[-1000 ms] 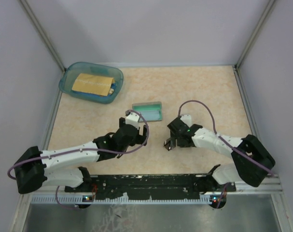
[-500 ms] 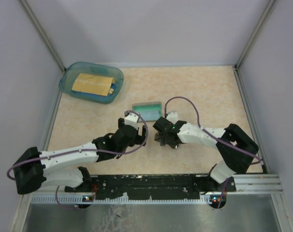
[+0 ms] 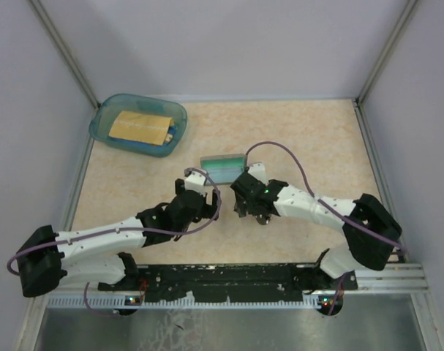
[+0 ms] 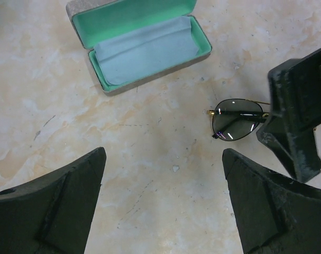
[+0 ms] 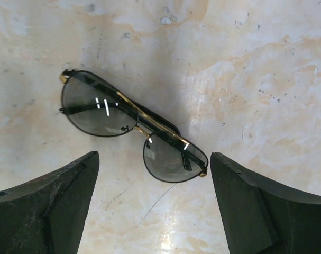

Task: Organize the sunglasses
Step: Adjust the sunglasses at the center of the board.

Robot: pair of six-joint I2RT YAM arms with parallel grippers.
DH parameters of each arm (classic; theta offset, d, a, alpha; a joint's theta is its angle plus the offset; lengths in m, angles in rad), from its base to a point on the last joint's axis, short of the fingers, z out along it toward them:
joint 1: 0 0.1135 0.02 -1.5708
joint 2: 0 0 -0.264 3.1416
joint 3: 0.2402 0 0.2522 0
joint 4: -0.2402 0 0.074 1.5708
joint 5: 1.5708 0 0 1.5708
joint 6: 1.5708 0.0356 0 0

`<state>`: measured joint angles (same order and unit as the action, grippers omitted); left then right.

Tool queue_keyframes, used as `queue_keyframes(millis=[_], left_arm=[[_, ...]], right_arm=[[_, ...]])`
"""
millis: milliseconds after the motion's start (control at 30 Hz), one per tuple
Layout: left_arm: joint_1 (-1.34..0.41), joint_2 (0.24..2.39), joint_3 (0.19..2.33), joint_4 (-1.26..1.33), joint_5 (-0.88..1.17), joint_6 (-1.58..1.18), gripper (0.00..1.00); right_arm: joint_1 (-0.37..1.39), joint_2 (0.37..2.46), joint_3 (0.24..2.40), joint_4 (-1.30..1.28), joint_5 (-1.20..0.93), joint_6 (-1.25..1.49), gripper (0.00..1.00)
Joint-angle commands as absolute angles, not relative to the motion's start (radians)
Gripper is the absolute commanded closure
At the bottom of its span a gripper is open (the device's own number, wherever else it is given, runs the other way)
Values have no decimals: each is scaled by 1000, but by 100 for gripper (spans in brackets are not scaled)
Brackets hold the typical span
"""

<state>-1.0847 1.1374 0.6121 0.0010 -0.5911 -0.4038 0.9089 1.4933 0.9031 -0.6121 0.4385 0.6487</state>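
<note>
One thin dark wire-framed pair of sunglasses (image 5: 134,127) with gold trim lies folded, lenses flat on the beige marbled tabletop (image 3: 317,139), near one open grey oblong case (image 4: 134,13) with teal lining. One light blue cloth (image 4: 144,50) lies inside the case. The right gripper (image 5: 154,180) hangs above the sunglasses with jaws spread wide, one finger on each side. The left gripper (image 4: 163,174) is likewise spread and holds nothing. One teal plastic bin (image 3: 104,124) sits at the far left corner.
</note>
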Motion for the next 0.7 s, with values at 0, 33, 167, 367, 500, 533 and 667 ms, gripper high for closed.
queue_keyframes(millis=[0,33,167,367,500,533,667], left_arm=[[-1066,1141,601,26,-583,-407,2],[-1061,1153,605,26,-574,-410,2],[-995,1165,571,106,-446,-422,1],[-831,1209,517,257,-209,-448,1],[-803,1289,549,297,-146,-459,0],[-795,1307,554,320,-124,-462,0],[-771,1378,570,379,-73,-478,0]], right_arm=[[919,1366,906,-587,425,610,14],[919,1349,908,-584,421,604,14],[882,1276,895,-540,361,557,16],[782,1157,817,-402,242,502,18],[739,1146,810,-374,212,474,18],[725,1147,807,-364,201,467,18],[668,1122,770,-301,135,456,19]])
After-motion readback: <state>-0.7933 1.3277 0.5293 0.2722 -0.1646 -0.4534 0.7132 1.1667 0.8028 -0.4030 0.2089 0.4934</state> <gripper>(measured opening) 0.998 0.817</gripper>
